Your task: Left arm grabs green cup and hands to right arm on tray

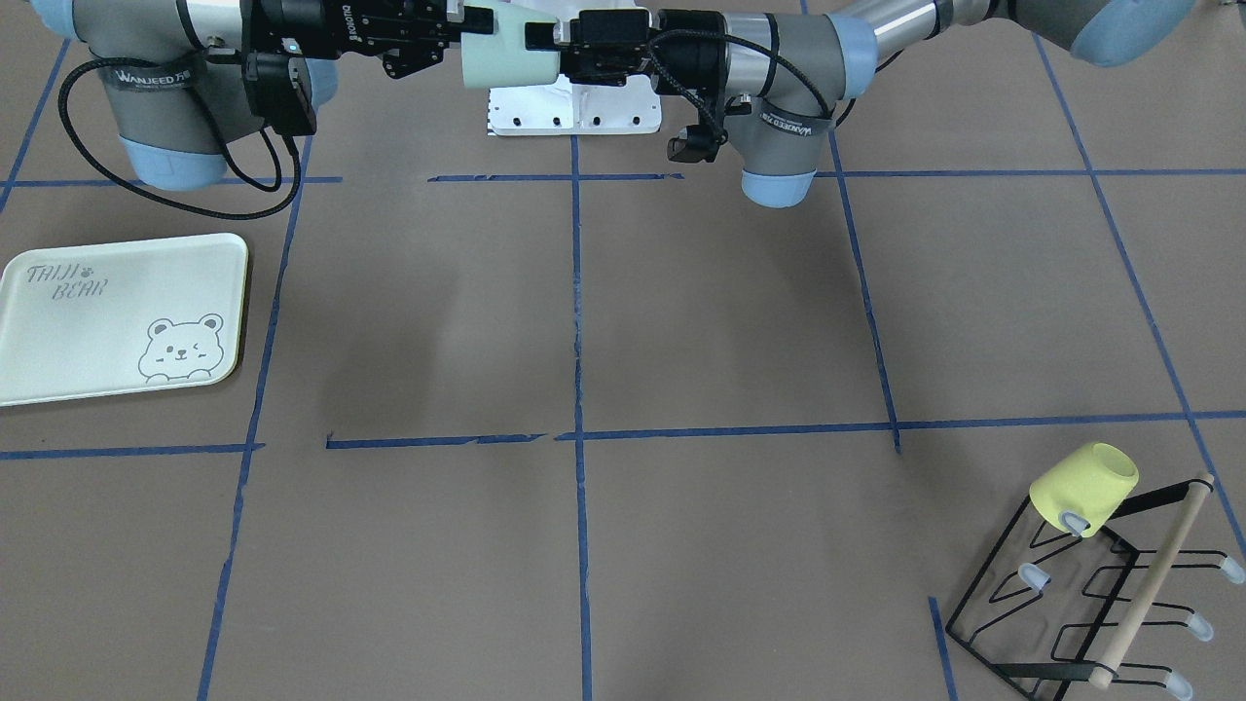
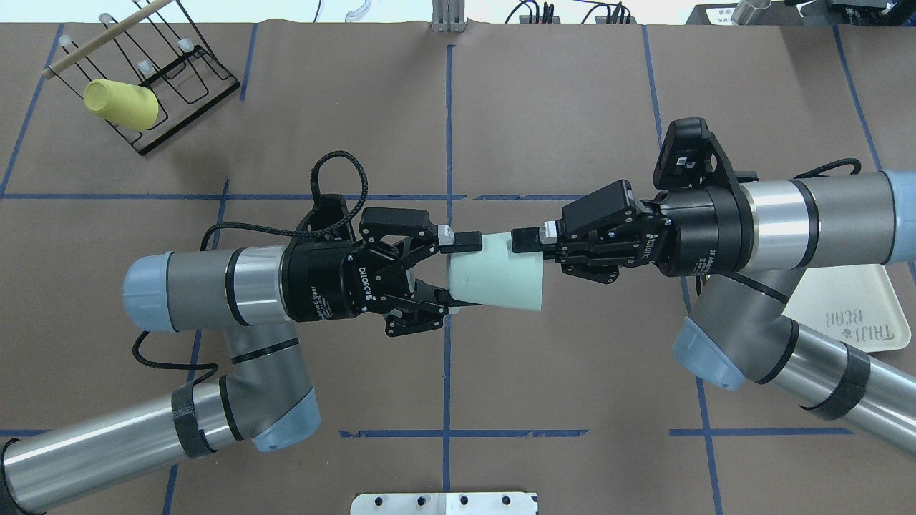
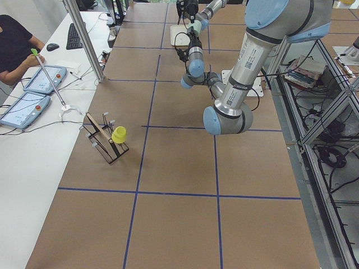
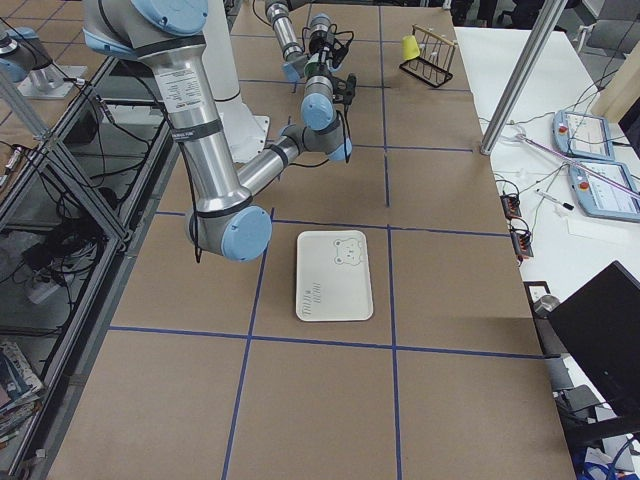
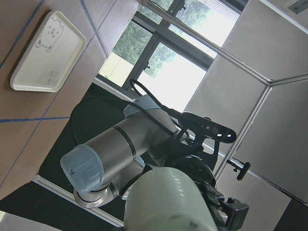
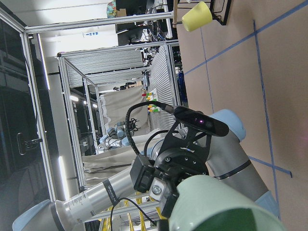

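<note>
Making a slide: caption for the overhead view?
Left gripper and right gripper both grip the green cup in mid-air.

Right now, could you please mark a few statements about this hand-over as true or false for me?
1. The left gripper and the right gripper both meet the green cup above the table. True.
2. The green cup rests on the tray. False: it is in the air, away from the tray.
3. A yellow-green cup sits on the wire rack. True.
4. The green cup stands upright. False: it lies sideways between the grippers.
5. The left gripper holds the cup's wide rim. False: it holds the narrow base end.
</note>
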You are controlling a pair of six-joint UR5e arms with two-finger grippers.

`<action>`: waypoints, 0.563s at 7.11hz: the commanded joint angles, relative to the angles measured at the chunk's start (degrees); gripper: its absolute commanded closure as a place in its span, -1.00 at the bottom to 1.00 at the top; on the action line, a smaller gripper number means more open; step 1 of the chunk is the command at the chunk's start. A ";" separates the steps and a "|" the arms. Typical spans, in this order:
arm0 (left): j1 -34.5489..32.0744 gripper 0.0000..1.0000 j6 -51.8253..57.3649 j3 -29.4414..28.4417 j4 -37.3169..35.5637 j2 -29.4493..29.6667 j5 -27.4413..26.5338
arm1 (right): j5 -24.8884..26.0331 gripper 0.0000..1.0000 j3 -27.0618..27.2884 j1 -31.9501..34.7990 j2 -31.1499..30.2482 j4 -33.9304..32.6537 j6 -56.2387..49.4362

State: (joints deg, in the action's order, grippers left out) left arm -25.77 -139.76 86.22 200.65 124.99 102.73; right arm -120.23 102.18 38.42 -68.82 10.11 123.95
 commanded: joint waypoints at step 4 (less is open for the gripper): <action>-0.42 -1.00 0.19 0.26 -1.75 -0.45 -2.36 | 0.08 1.00 0.03 -0.28 -0.09 0.00 0.16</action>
State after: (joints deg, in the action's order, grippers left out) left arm -26.05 -139.58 86.42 199.01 124.58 100.49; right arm -120.15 102.20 38.15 -68.90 10.11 124.07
